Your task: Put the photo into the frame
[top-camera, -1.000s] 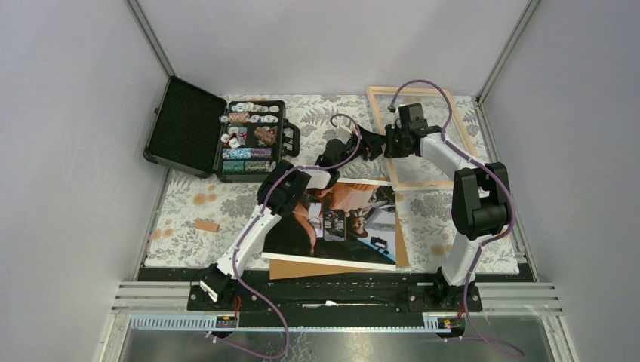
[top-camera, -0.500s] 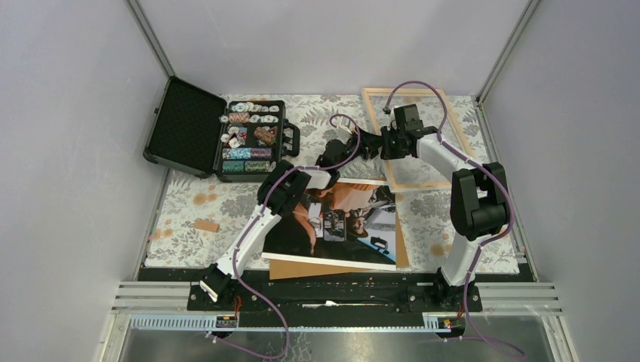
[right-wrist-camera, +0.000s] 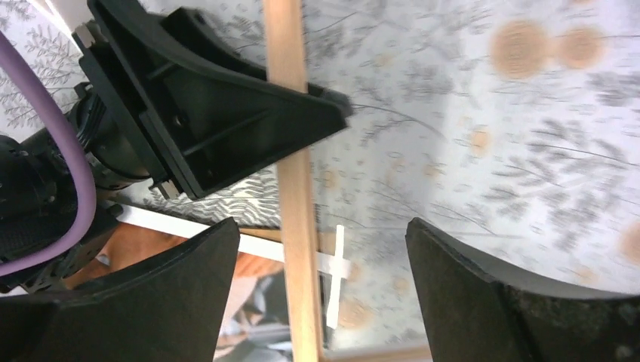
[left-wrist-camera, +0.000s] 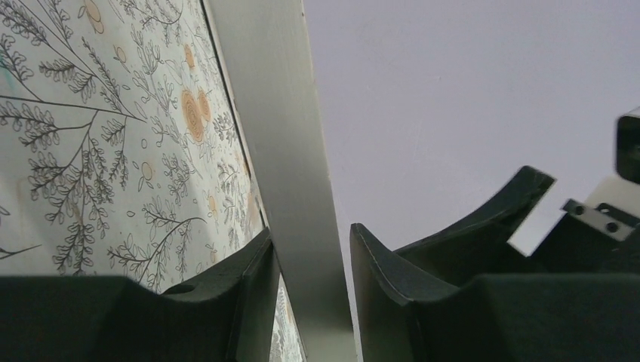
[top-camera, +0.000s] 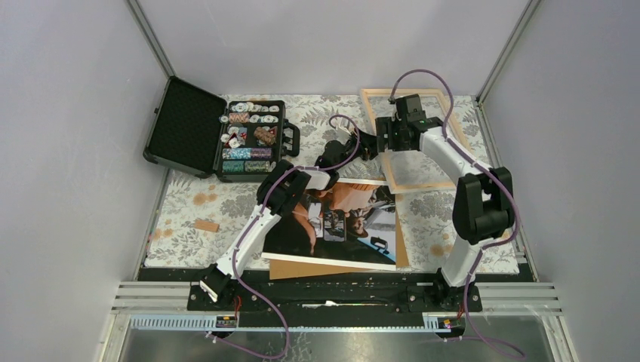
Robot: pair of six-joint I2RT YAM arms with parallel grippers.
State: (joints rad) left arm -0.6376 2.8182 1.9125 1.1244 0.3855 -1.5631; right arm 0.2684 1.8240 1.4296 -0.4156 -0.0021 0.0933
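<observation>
Top view: the frame (top-camera: 434, 183) is at the far right of the table (top-camera: 189, 219) with its left rail held up, its clear pane showing the patterned cloth beneath. The photo (top-camera: 340, 226) lies picture side up near the arms' bases, on a brown backing board (top-camera: 302, 269), just short of the frame's near corner. Both arms reach to the frame's left rail, with the left gripper (top-camera: 367, 143) and the right gripper (top-camera: 383, 139) close together there. The step in hand looks like getting hold of the frame rather than the photo.

Left wrist view: its fingers (left-wrist-camera: 249, 302) sit on either side of a rail, pads against it or very nearly so. This looks like a narrow pinch on the frame.

Right wrist view: its fingers (right-wrist-camera: 189, 302) stand wide apart, straddling the wooden rail without touching it and holding nothing. One left finger crosses the rail just ahead.

The next move likely calls for one firm grip steadying or shifting the frame while the free arm goes to the photo.
</observation>
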